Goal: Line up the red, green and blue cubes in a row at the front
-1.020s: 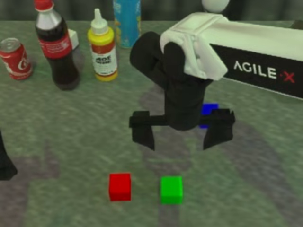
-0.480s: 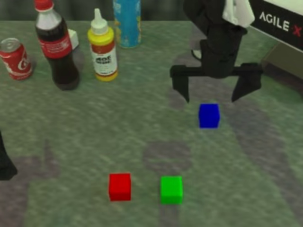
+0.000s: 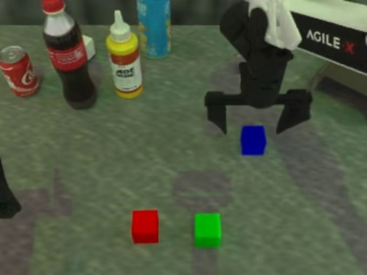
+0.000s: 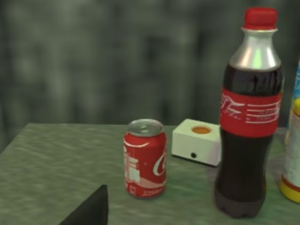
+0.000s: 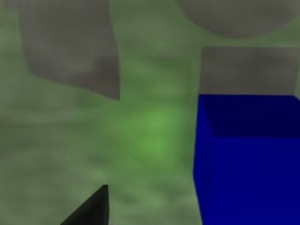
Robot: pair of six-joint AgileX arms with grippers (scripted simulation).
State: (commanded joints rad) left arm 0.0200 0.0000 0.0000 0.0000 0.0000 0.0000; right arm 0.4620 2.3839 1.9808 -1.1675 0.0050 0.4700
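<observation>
At the front of the table, around six o'clock, the red cube [image 3: 145, 226] and green cube [image 3: 207, 230] sit side by side, apparently already placed. The blue cube [image 3: 253, 140] waits farther back near the centre, still to be moved. Just behind it hovers the right gripper [image 3: 258, 118], fingers spread wide and empty. The left arm [image 3: 7, 197] is parked at nine o'clock. The right arm reads "AGILE X".

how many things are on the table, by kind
cubes: 3 (red cube, green cube, blue cube)
bottles: 2 (cola bottle, yellow squeeze bottle)
soda can: 1
blue canister: 1
white box: 1
total: 8
</observation>
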